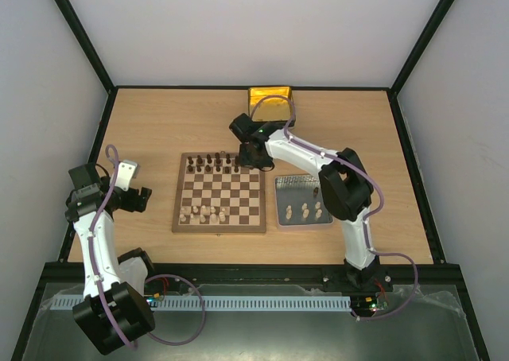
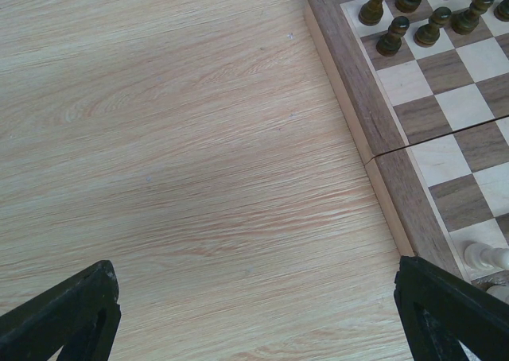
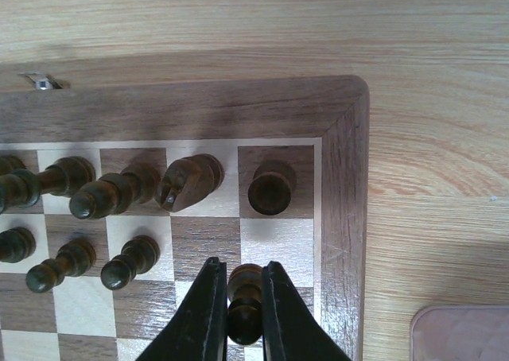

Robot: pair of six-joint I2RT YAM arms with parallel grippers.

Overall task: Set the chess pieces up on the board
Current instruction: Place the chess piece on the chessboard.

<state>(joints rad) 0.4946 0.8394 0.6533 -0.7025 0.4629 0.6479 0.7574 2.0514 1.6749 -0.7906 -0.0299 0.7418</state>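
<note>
Right end effector is clamped on a dark pawn above the unfilled right end of the dark pawn row on the board, likely to fill it; left end effector hangs wide open, empty, over the counter.

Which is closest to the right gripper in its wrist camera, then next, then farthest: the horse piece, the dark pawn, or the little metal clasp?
Counting out from the right gripper:
1. The dark pawn, pinched right between its fingers.
2. The horse piece, on the back row, ahead and a bit left.
3. The metal clasp, on the far edge of the board, way off to the left.
</note>
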